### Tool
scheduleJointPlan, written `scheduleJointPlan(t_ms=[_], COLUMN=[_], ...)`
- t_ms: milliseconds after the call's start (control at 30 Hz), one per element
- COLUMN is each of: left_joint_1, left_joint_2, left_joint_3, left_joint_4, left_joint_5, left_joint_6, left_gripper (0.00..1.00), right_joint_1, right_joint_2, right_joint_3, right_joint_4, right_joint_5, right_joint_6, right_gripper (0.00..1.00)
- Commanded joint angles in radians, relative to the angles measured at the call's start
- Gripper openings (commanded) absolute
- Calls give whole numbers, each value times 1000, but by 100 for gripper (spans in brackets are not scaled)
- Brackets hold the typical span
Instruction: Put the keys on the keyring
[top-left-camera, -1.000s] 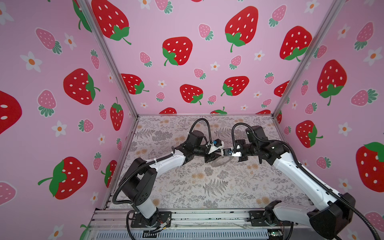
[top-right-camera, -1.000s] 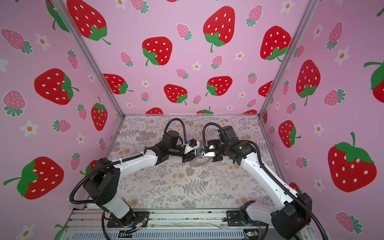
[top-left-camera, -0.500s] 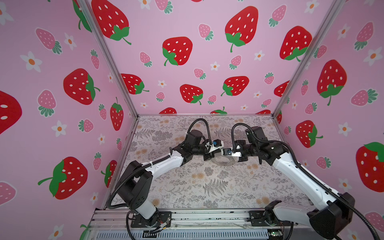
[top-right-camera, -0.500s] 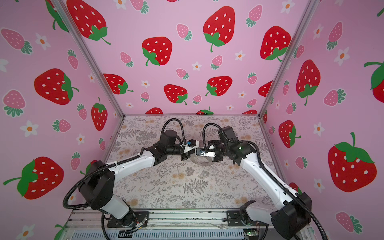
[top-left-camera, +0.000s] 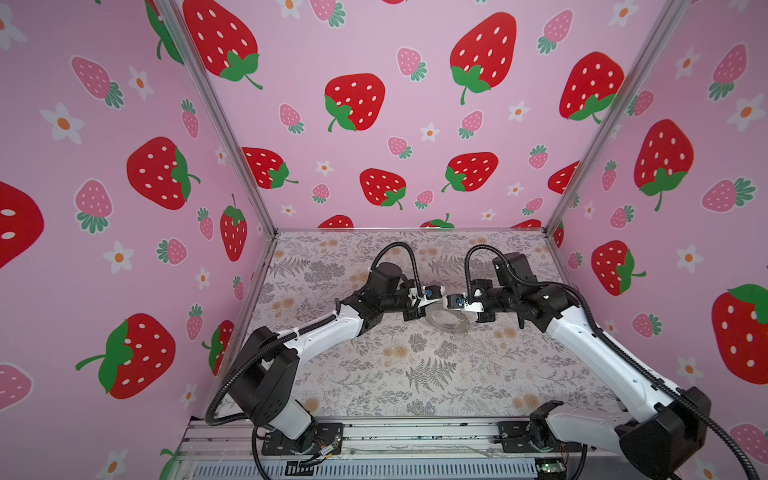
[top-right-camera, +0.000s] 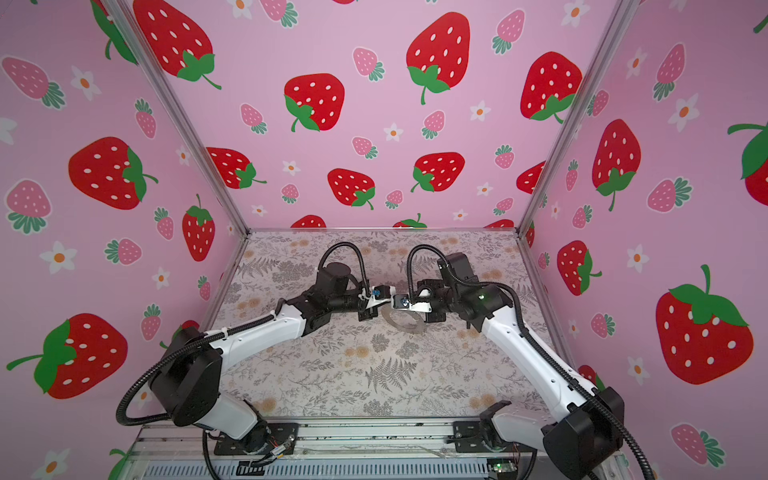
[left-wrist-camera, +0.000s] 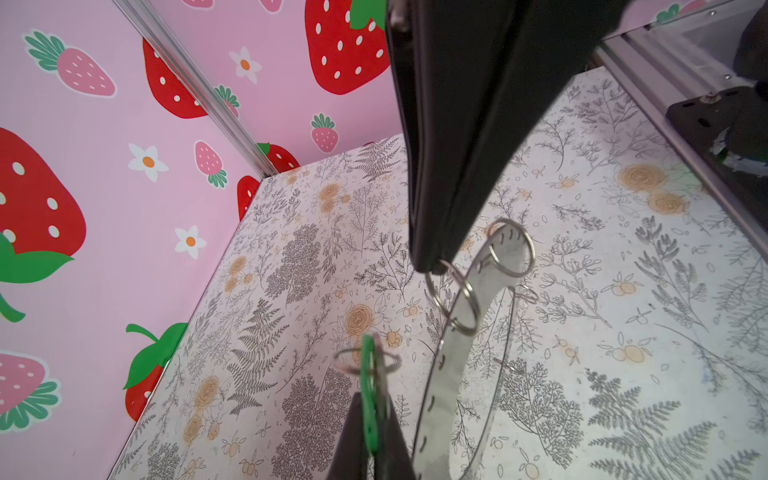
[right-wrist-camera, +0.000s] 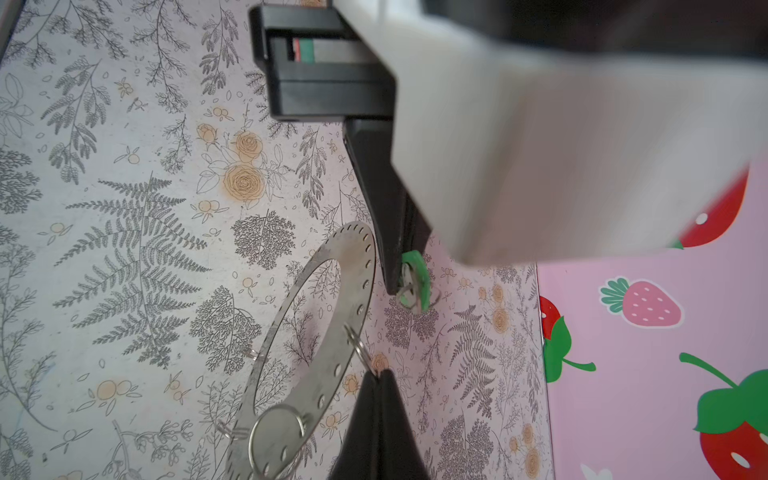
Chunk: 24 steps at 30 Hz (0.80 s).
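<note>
The left gripper (left-wrist-camera: 370, 405) pinched the keys (left-wrist-camera: 368, 365) by the green tag, edge-on, just beside the keyring (left-wrist-camera: 478, 299). The keyring hung tilted above the floral table (left-wrist-camera: 291, 270), its wire loop (right-wrist-camera: 360, 349) clamped in the closed right gripper (right-wrist-camera: 377, 376).

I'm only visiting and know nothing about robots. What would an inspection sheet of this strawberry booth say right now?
Surface: floral table cover, flat; nothing seen lying loose on it.
Job's things: keys, green tag with a small wire ring at its end, apart from the keyring; the keyring is tilted and held by one of its wire loops.
Clutter: nothing seen.
Grippers: left gripper shut on the green tag; right gripper shut on a keyring loop.
Cables: black hoses arch over both wrists, clear of the keyring.
Surroundings: pink strawberry walls; metal rail at the front.
</note>
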Motion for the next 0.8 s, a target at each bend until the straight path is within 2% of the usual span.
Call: scheduleJointPlan(t_ms=[0,267,467,767], left_joint_1=[-3,-10,-58,-90], left_joint_2=[-36,-75,-102,-139], left_joint_3=[-9,-7,-10,-30], left_joint_4=[-5,-14,-22,20], left_joint_5=[1,6,-100,-164], left_joint_6=[36,61,136,155], left_gripper=[0,0,0,0], right_joint_1=[-5,-6,-9,-9], right_joint_2=[-36,-54,-61,-77], right_joint_3=[-14,-24,-24,-37], right_joint_4=[25,34,40,92], right_joint_5=[-49,-101,-179,-159], right_joint_6=[10,0,13,67], right_gripper=[0,0,0,0])
